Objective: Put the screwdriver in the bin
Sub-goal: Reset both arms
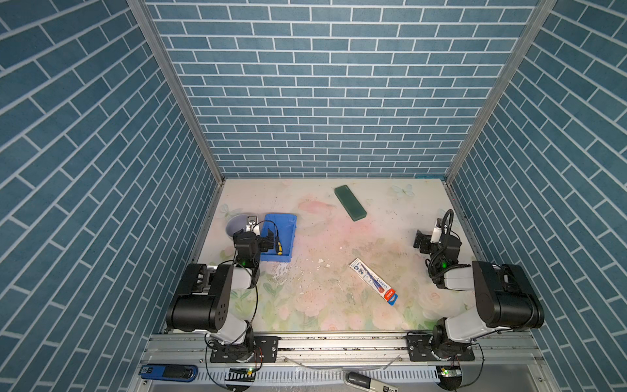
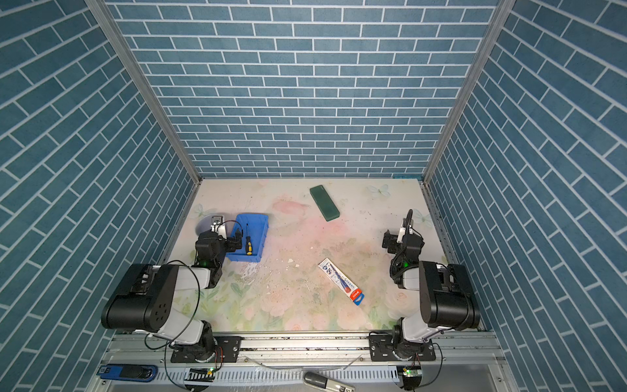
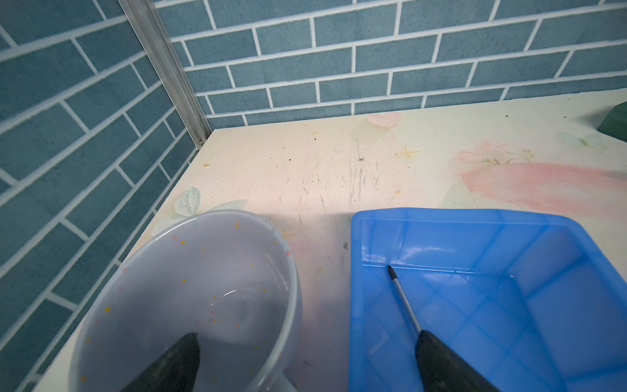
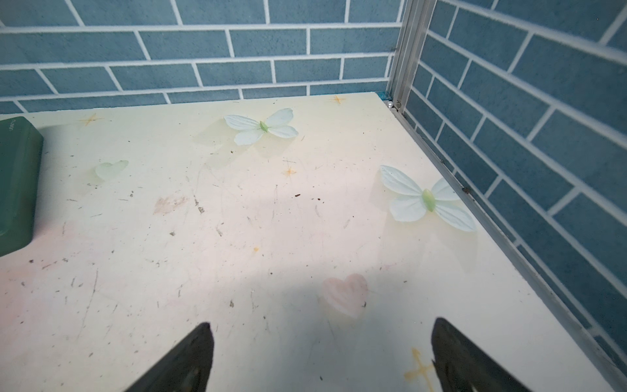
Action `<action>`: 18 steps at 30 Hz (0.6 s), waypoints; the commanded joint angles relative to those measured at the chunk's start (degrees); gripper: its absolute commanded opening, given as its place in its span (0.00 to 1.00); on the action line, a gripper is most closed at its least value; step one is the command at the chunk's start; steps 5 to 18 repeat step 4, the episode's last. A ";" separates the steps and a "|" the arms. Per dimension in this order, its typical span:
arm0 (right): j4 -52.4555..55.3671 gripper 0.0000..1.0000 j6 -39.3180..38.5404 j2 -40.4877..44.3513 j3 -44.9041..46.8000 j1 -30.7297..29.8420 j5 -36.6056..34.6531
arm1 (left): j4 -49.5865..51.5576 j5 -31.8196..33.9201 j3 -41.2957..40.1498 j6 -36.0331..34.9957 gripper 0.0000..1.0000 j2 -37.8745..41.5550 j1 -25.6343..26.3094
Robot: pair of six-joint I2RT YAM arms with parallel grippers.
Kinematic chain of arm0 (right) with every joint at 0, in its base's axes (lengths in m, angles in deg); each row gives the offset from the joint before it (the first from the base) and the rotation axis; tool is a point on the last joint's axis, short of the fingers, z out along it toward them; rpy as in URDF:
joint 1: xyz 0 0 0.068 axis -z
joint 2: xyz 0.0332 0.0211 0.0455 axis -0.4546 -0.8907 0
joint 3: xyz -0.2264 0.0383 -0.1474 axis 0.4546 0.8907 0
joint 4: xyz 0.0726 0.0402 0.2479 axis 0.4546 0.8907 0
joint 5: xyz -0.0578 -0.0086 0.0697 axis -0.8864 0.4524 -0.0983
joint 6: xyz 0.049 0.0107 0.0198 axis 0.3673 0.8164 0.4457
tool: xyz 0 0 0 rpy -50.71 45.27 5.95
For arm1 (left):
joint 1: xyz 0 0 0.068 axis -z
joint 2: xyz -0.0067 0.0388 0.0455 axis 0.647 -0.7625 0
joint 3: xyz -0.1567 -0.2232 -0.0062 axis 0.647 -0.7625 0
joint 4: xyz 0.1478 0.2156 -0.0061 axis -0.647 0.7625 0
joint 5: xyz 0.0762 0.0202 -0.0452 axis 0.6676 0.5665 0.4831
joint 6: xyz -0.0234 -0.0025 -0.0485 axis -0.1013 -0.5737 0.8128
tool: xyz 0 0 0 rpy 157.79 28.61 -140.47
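Screwdriver (image 2: 248,243) lies inside bin (image 2: 260,228) (blue tray)

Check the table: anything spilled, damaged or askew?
Nothing spilled or damaged. The screwdriver lies flat inside the bin. Minor: small white chips litter the middle of the table; the toothpaste box and green case lie slantwise to its edges.

Layout of the table (image 2: 298,305), with the screwdriver (image 2: 248,241) laid in the bin (image 2: 259,230).
The bin is set at the left side, with the mug (image 2: 205,224) just left of it. The case (image 2: 324,203) is placed toward the back, near the middle; the box (image 2: 342,281) is found nearer the front, right of centre.
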 commanded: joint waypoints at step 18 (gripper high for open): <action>-3.98 0.99 1.37 -0.08 1.04 0.18 -0.23 | 0.29 -0.94 1.06 -0.47 1.00 -0.47 -0.22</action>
